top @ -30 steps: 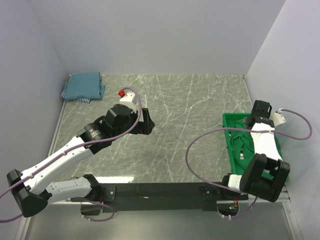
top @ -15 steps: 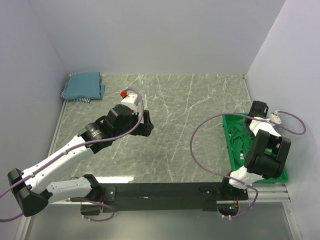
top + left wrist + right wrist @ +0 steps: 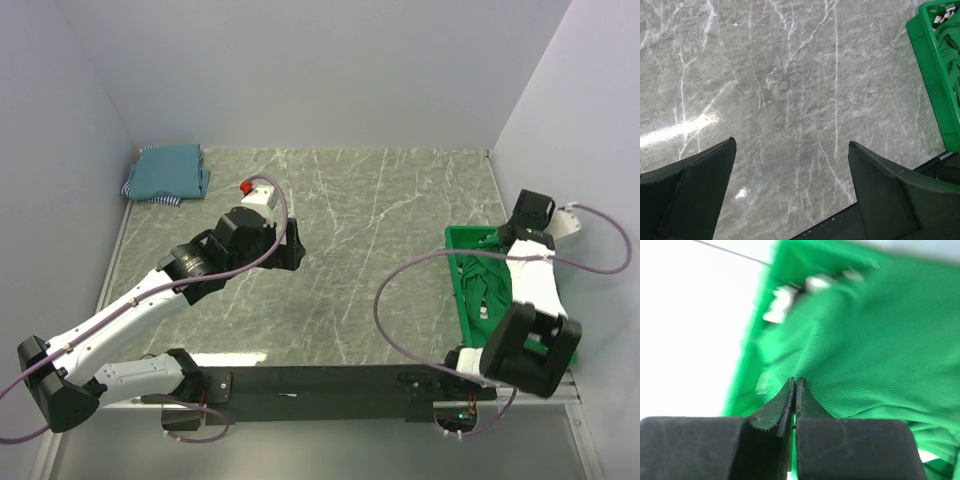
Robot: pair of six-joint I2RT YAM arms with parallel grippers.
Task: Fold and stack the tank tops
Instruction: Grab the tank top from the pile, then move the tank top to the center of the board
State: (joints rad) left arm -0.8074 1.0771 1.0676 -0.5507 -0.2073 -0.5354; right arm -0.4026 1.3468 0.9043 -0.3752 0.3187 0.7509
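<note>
We take the green tray (image 3: 452, 238) as our marker; it sits at the right edge of the marbled tabletop (image 3: 380, 230). The green tank top (image 3: 865, 340) lies bunched inside it, and the right tool (image 3: 795, 382) reaches down into the tray from above. Its jaws are pressed together on a fold of that green cloth, with creases running toward the pinch. At the tray's far end we see a scrap of black-and-white fabric (image 3: 941, 19) — too little of it shows to say more. The left tool (image 3: 290, 245) hangs over bare tabletop well to the left of the tray, jaws spread wide and holding nothing. The folded teal tank tops (image 3: 168, 172) rest far from the tray — in the tabletop's far left corner, beside the walls.
</note>
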